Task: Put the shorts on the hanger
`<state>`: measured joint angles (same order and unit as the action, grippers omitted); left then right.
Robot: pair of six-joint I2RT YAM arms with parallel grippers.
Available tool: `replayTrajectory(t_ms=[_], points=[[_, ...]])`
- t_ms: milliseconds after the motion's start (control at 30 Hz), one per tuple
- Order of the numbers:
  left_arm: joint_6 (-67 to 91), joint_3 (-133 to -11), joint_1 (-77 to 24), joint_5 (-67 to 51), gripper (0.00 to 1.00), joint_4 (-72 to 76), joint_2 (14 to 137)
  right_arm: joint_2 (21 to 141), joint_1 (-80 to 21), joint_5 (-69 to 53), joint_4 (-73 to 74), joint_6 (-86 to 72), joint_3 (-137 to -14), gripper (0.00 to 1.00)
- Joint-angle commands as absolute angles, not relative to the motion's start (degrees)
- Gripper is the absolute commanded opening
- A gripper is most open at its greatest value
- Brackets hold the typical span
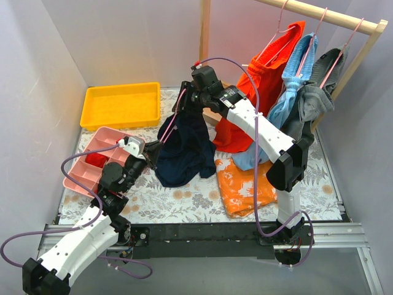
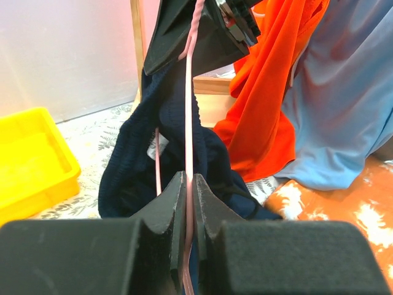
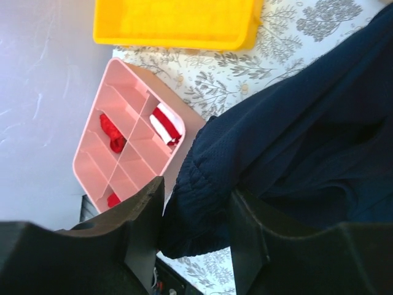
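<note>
The navy shorts (image 1: 184,150) hang bunched over the table's middle, with the thin pink hanger (image 1: 174,120) in front of them. My left gripper (image 1: 151,150) is shut on the hanger's wire, which runs straight up between its fingertips in the left wrist view (image 2: 189,184) in front of the shorts (image 2: 129,166). My right gripper (image 1: 187,101) is above, at the top of the shorts. In the right wrist view (image 3: 196,215) its jaws press on the bunched waistband of the shorts (image 3: 295,141). The hanger's hook is hidden.
A yellow tray (image 1: 120,104) sits back left. A pink divided organizer (image 1: 98,157) lies beside the left arm. An orange patterned cloth (image 1: 245,184) lies near the right arm. A wooden rack (image 1: 319,12) holds red-orange, light blue and grey clothes on hangers.
</note>
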<state>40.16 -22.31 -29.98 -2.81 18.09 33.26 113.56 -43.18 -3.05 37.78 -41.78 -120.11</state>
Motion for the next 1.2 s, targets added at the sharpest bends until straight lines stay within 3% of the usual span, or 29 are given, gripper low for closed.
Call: replayTrajectory(t_ms=[0, 167, 200, 267, 300, 400, 467, 567, 667, 833, 1167], points=[[36.6, -26.1, -30.6, -1.9, 0.00, 26.4, 32.1, 113.6, -45.0, -12.3, 37.7, -45.5, -120.7, 0.39], [41.1, -27.7, -30.6, -0.7, 0.00, 23.6, 32.8, 111.6, -44.9, -12.5, 36.4, -45.9, -118.1, 0.02], [42.5, -28.4, -30.6, 0.5, 0.05, 22.3, 33.0, 111.2, -44.7, -12.5, 35.8, -45.9, -117.6, 0.01], [47.0, -30.9, -30.6, 2.9, 0.26, 17.1, 33.5, 110.2, -44.7, -11.5, 35.3, -45.9, -116.3, 0.01], [48.7, -31.8, -30.6, 3.2, 0.43, 14.8, 33.4, 109.0, -44.7, -11.3, 34.5, -45.8, -114.4, 0.01], [56.4, -33.3, -30.6, 5.5, 0.64, 5.4, 31.5, 106.2, -44.7, -9.6, 33.1, -44.6, -111.3, 0.01], [60.9, -33.0, -30.6, 13.4, 0.69, 2.2, 29.5, 104.3, -44.6, -7.7, 32.9, -43.1, -109.2, 0.01], [73.1, -33.1, -30.6, 23.0, 0.58, -7.8, 27.6, 101.3, -44.7, -5.5, 30.6, -41.3, -105.7, 0.01], [77.8, -34.0, -30.6, 24.8, 0.55, -14.0, 33.4, 97.9, -44.7, -4.3, 27.0, -40.6, -102.6, 0.01], [82.6, -34.0, -30.5, 25.1, 0.36, -15.6, 41.8, 94.2, -44.8, -2.4, 22.6, -38.8, -101.8, 0.01], [78.8, -30.3, -30.6, 19.3, 0.38, -3.4, 47.2, 93.5, -44.8, -2.2, 20.5, -41.8, -104.2, 0.01]])
